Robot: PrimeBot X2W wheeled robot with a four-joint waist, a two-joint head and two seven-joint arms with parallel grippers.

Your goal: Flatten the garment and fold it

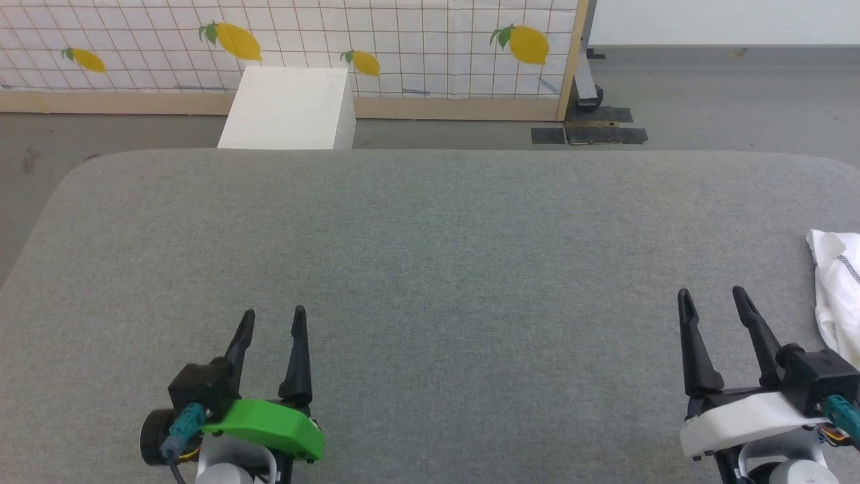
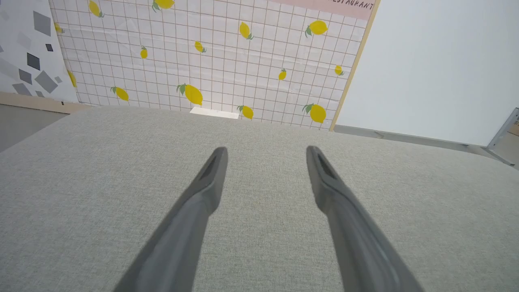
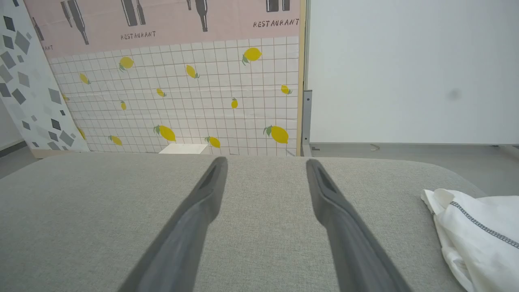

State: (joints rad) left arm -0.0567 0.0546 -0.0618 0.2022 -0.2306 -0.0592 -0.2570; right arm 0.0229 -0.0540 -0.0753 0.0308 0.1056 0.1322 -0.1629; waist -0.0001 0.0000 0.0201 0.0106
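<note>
T-shirt (image 1: 835, 296), white with a grey zigzag-stitched seam, lies crumpled at the right edge of the grey fabric table (image 1: 430, 228), just right of the right gripper (image 1: 711, 291) and apart from it.

Farthest left in the right wrist view stands a pale panel (image 3: 24, 81) scattered with grey diamonds. Next to it a pink panel (image 3: 162, 24) carries dark bottle shapes, some with the word "RESTAURANT" printed beneath. Below that runs a white grid panel (image 1: 416, 40) dotted with yellow lemons and framed in light wood. A white box (image 1: 289, 107) sits on the floor (image 1: 739, 101) behind the table's far edge.

The left gripper (image 1: 274, 311), under a green cover, hovers over the near left of the table with its fingers spread wide and empty. The right gripper, under a white cover, is equally wide and empty. Rightward, black tape patches (image 1: 591, 131) mark the grey floor before a plain white wall (image 3: 405, 69).
</note>
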